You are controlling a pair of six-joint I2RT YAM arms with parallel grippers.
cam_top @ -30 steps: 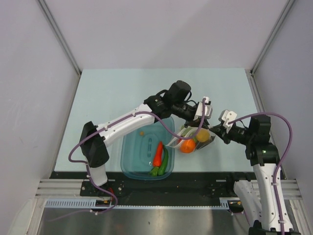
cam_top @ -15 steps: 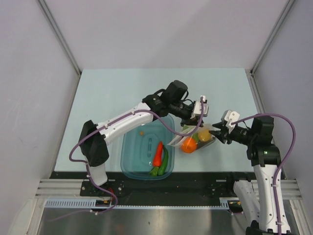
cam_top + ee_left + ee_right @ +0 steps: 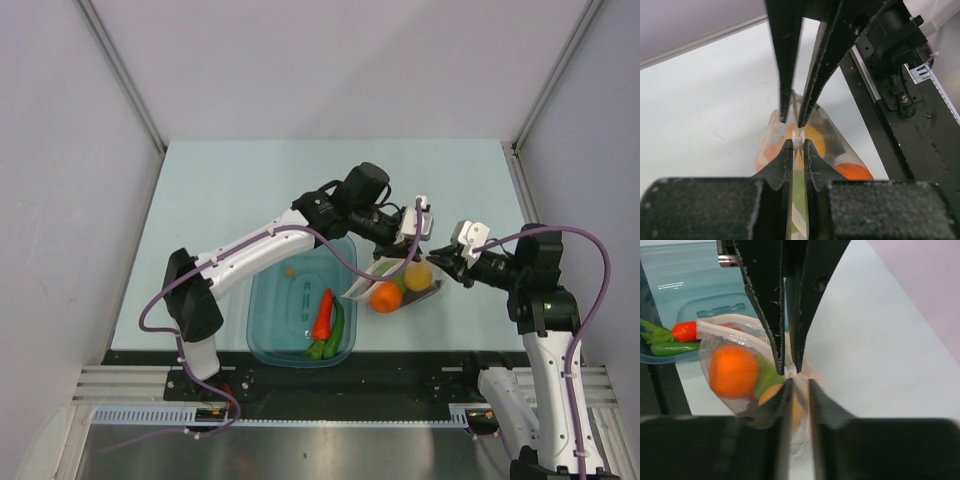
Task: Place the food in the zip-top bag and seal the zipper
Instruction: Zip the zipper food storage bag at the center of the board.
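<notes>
Teal tub [image 3: 262,300]: one, translucent plastic, rectangular with rounded corners, smooth and glossy; landmark for the entries below.
Tub contents: two pieces lying side by side at the tub's right wall: one red pepper [image 3: 323,314], long and tapered, and one green pepper [image 3: 337,328], both with green stalks.
Left gripper [image 3: 798,146]: reaches over the tub's far right corner; fingers pressed together, pinching the zipper [image 3: 798,138], a thin whitish strip.
Zip-top bag [image 3: 432,291]: one, clear crinkly film, just right of the tub, its left edge touching the tub's rim.
Bag contents: one round matt orange [image 3: 385,296] nearest the tub, one green piece [image 3: 398,283], and one yellow fruit [image 3: 417,274] farthest from the tub. A dark patch is also present, too blurred to name.
Right gripper [image 3: 797,385]: right of the bag, well clear of the tub; fingers parted a little, straddling the bag's top edge just beyond the left fingers.
Change noted: a second earlier the right fingers were pressed together; now they stand apart. Left pinch unchanged. Peppers unmoved.
</notes>
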